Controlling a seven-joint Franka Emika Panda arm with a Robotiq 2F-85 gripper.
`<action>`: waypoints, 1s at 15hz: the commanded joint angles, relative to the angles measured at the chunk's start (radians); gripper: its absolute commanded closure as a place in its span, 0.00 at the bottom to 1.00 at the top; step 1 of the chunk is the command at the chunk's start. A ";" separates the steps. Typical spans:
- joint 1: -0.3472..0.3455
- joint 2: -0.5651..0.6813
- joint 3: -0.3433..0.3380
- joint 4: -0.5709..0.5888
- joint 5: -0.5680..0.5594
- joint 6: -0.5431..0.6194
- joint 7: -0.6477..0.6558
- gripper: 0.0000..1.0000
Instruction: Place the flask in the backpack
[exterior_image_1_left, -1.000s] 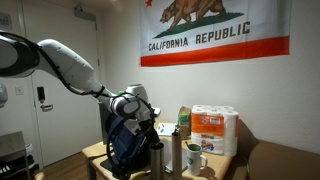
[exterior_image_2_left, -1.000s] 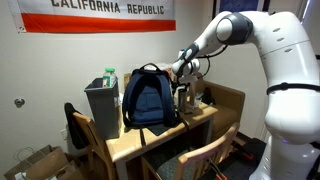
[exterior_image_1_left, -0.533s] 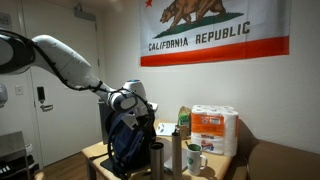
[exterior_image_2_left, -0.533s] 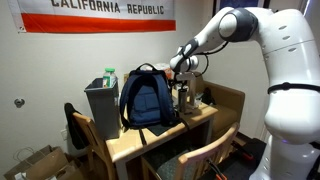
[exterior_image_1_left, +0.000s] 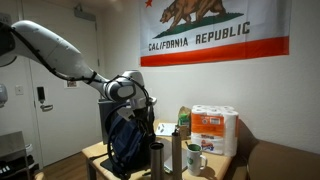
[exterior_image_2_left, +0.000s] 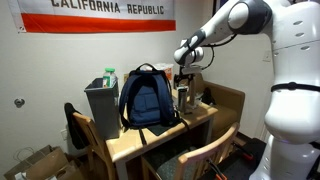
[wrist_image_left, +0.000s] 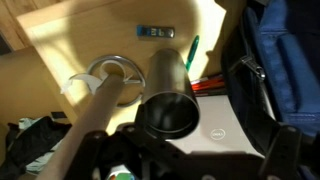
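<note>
1. The flask (exterior_image_1_left: 155, 159) stands upright on the table (exterior_image_2_left: 130, 140), low and centre in an exterior view. It is just beside the backpack (exterior_image_1_left: 125, 140), with a lighter cylinder (exterior_image_1_left: 177, 155) on its other side.
2. The gripper (exterior_image_1_left: 141, 102) hangs above the flask, apart from it. Its jaws are wide open.
3. The flask looks rigid, smooth and probably slippery. Being tall and slim, it should tip easily.
4. Best hold: squarely around the upper body, clear of the neighbouring cylinder.
</note>
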 joint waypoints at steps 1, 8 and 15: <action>0.019 -0.032 -0.041 -0.043 -0.106 0.017 0.068 0.00; 0.022 0.026 -0.033 -0.080 -0.123 0.141 0.076 0.00; 0.028 0.115 -0.045 -0.050 -0.111 0.258 0.075 0.00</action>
